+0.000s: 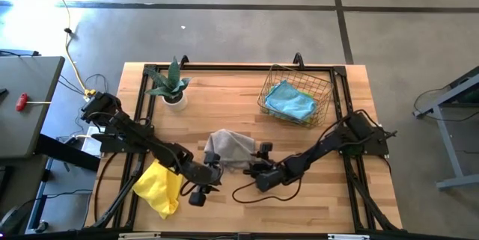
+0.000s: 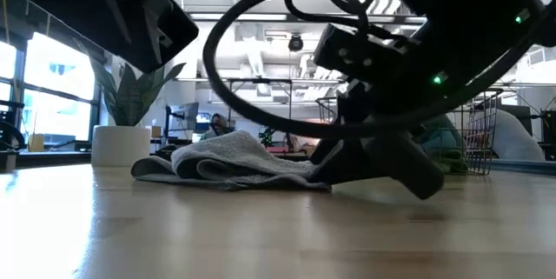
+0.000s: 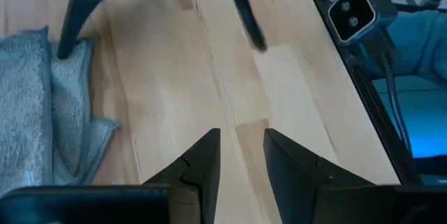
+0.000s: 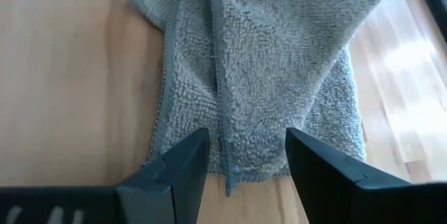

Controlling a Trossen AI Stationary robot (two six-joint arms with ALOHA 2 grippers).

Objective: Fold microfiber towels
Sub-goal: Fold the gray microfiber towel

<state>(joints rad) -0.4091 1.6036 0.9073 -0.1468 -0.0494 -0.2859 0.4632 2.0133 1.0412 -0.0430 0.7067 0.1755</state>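
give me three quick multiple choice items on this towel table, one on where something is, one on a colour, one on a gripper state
1. Where is the light blue towel?
A. in the wire basket
B. under the plant
C. between the grippers

2. What colour is the towel lying crumpled between the two grippers?
A. yellow
B. grey
C. green

3. How does the right gripper stand?
A. shut on a towel
B. open, empty
C. out of view

Answers:
1 A: the light blue towel lies inside the wire basket.
2 B: the grey towel sits mid-table; the yellow towel lies under the left arm.
3 B: the right gripper has its fingers apart over the grey towel's edge, gripping nothing.
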